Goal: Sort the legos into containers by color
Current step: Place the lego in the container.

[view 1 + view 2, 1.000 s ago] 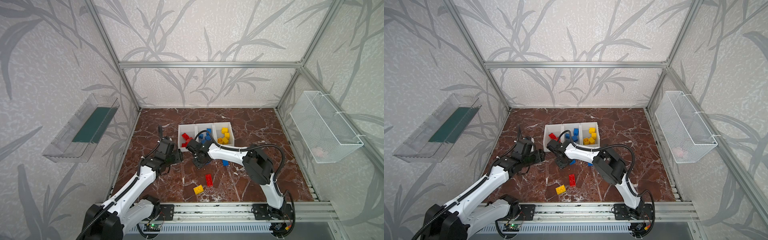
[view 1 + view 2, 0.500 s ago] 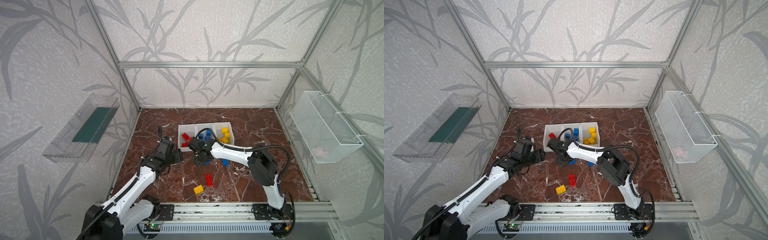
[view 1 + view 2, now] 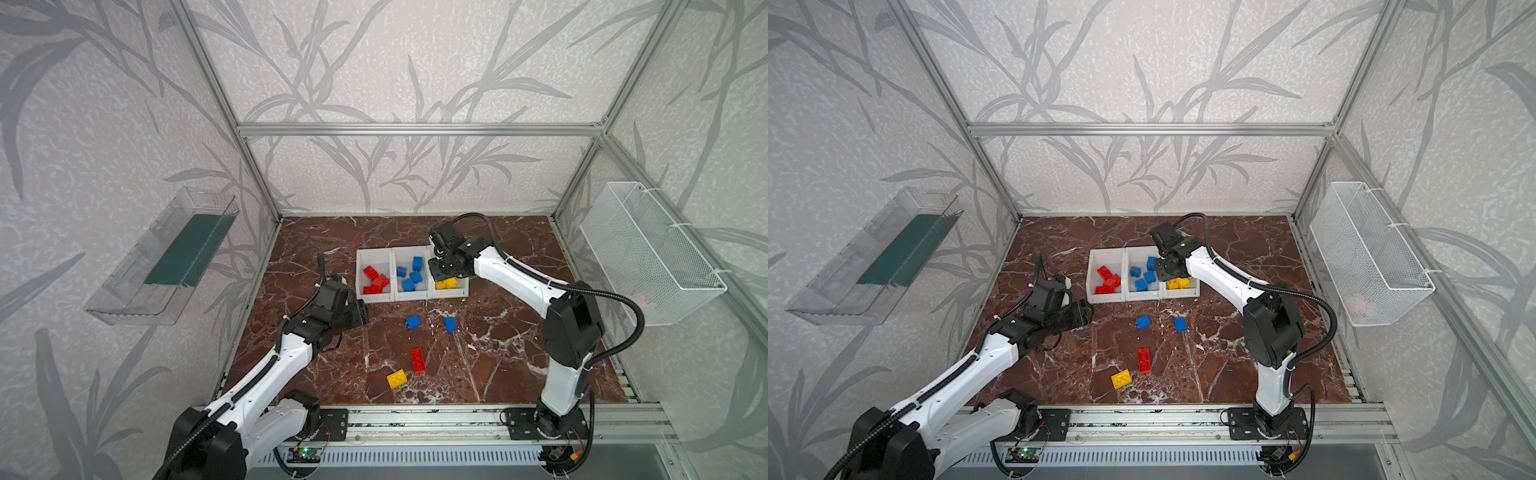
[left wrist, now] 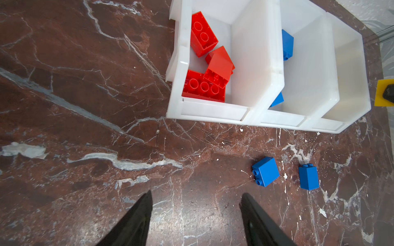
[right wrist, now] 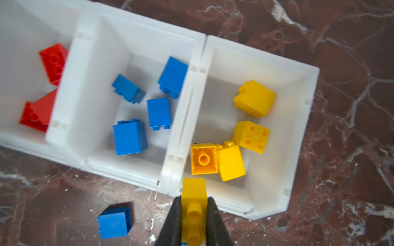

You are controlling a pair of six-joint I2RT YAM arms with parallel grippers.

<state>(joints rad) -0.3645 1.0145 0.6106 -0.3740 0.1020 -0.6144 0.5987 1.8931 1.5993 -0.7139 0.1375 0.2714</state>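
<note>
Pressure is applied by the right pincer (image 5: 194,205) to a held yellow brick (image 5: 193,189), which is pinched between the two black fingers (image 5: 173,219), its studs showing between them. The brick is carried clear of the worktop (image 3: 498,353), above the front wall of the yellow bin (image 5: 298,119). In both top views the pincer is seen over that bin, the rightmost of three white bins set side by side. This placement is judged to serve a drop among bricks of the same colour. A little more travel inward may be needed so that the wall is not struck.

The left pincer (image 4: 196,193) is spread and nothing is held in it. It is poised low over bare worktop, just in front of the red bin (image 4: 177,64), apparently so that the loose bricks can be reached without the right arm being crossed.

Four yellow bricks are contained in the yellow bin, four blue ones in the blue bin (image 5: 85,85) in the middle, and at least three red ones in the red bin. No wrong colour is seen in any bin. Left unsorted on the worktop are a first blue brick (image 3: 413,321), a second blue brick (image 3: 450,324) near it, a loose red brick (image 3: 417,360) and, closest to the robot's base, a loose yellow brick (image 3: 397,379).
</note>
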